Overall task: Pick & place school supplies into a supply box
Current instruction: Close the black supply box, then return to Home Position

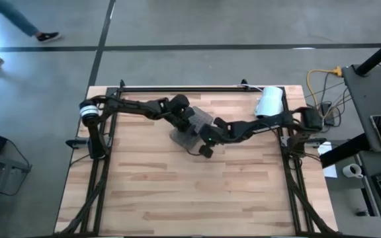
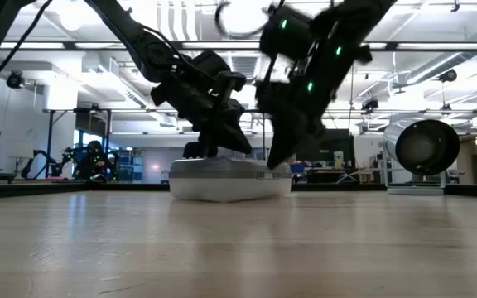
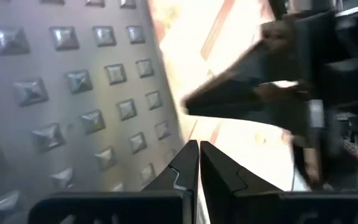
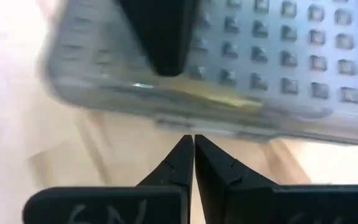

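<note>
The left tool [image 1: 192,122], its fingers pressed together and grasping nothing, rests on top of the supply box [image 1: 189,132], which lies closed near the middle of the desk [image 1: 177,198], toward the far edge. Just beside the box's right side, the right tool [image 1: 206,149] is also clenched empty, with its tip low at the box's edge. Something yellow shows through the clear side of the box. A white roll [image 1: 269,102] lies at the far right corner. The near half of the desk is open room.

Left gripper [image 3: 198,163] closed, beside studded grey supply box [image 3: 73,93]; right gripper [image 3: 197,104] opposite.
</note>
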`<state>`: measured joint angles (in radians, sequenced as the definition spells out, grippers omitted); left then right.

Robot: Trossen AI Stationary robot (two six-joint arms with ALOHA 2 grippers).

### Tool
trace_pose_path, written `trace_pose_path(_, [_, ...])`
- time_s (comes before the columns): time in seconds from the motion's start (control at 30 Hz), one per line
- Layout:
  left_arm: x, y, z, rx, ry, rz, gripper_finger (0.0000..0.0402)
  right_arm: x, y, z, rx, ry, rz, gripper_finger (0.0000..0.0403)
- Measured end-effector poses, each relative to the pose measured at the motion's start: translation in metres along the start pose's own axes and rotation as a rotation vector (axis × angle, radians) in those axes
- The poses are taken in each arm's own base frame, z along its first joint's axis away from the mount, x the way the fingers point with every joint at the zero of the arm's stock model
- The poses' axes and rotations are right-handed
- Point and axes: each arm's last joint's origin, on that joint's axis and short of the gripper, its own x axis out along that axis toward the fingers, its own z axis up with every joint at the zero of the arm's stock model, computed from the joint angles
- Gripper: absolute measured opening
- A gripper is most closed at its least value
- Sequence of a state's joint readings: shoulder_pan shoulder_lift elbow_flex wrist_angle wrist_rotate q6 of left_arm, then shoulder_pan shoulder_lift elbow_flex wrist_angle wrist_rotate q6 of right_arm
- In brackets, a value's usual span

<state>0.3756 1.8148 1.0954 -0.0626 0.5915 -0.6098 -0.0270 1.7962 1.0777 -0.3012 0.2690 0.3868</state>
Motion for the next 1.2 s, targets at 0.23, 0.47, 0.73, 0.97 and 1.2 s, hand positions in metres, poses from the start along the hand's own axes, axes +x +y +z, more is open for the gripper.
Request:
trace_pose_path(0.23, [-0.021, -0.015, 0.007, 0.041, -0.077, -0.011, 0.0, -0.047, 0.009, -0.004, -0.047, -0.047, -0.002, 0.0009])
trace_pose_path(0.47, [-0.083, -0.068, 0.01, 0.201, -0.289, -0.051, 0.0, -0.088, 0.012, -0.013, -0.063, -0.094, 0.044, 0.0009])
trace_pose_path(0.73, [-0.165, -0.12, -0.014, 0.381, -0.513, -0.112, 0.0, -0.159, -0.004, -0.008, 0.045, -0.207, 0.168, 0.0009])
trace_pose_path(0.97, [-0.194, -0.143, -0.057, 0.529, -0.542, -0.206, 0.0, -0.212, -0.025, -0.014, 0.246, -0.321, 0.327, 0.0009])
trace_pose_path(1.2, [-0.182, -0.121, -0.123, 0.585, -0.656, -0.316, 0.0, -0.211, -0.021, -0.068, 0.151, -0.375, 0.547, 0.0009])
